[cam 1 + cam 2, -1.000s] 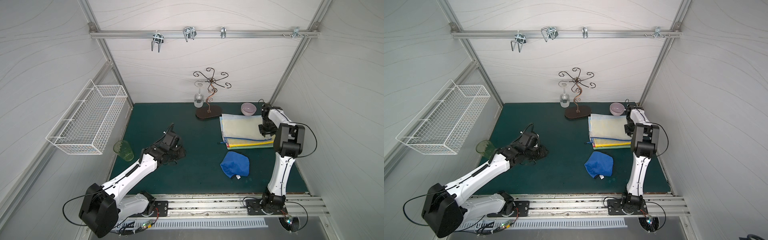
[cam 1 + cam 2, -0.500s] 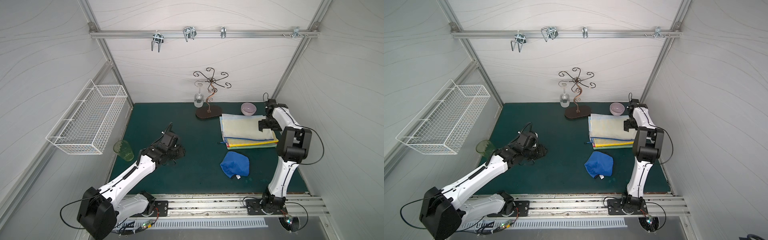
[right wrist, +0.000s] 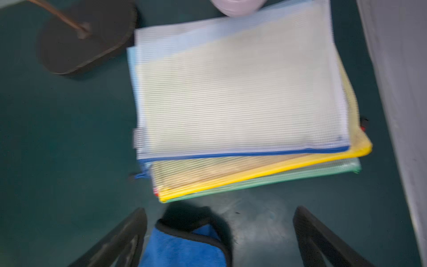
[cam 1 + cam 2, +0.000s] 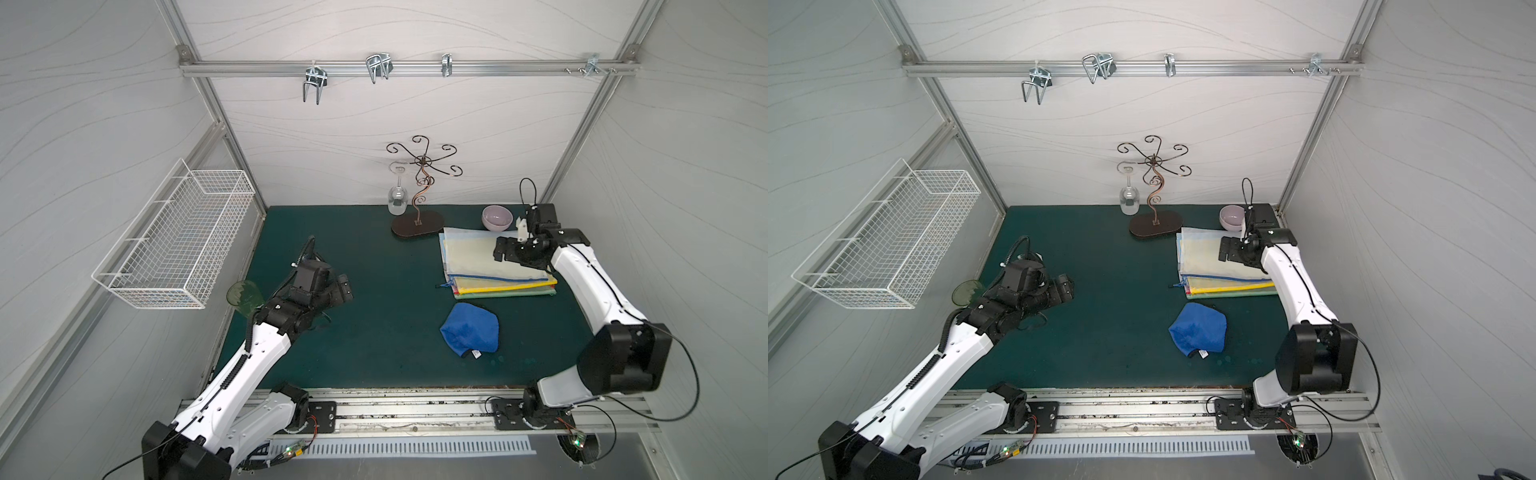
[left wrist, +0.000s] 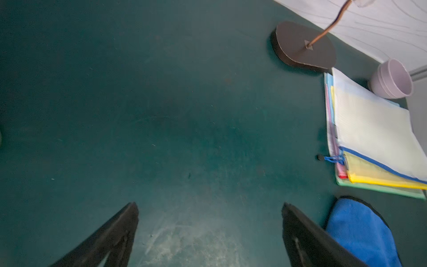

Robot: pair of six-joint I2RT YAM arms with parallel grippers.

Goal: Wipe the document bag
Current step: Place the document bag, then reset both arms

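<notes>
Top views show the cell from left to right. A white wire basket (image 4: pixel 174 232) hangs on the side wall and a green translucent plastic cup (image 4: pixel 244 296) stands at the edge of the dark green mat (image 4: pixel 374 332). The left gripper (image 4: pixel 345 291) is well above bare mat, well apart from the work. In the left wrist view its jaws are spread wide and hold nothing, so it looks to be moving out of the way.

A clear wine glass (image 4: pixel 397 199) hangs from a scrolled metal stand (image 4: pixel 417 224) at the back wall. Further right, a crumpled blue microfibre cloth (image 4: pixel 471 330) lies loose on the mat, ungripped and near the front edge of a stack of mesh pouches.

The document bag (image 4: pixel 478 257), pale mesh with a blue zip, lies on top of that stack, just in front of a lilac bowl (image 4: pixel 496 217). The right gripper (image 4: pixel 505 249) hangs above the bag, fully open and empty. It appears free to fetch the cloth, so wiping has apparently not yet begun.
</notes>
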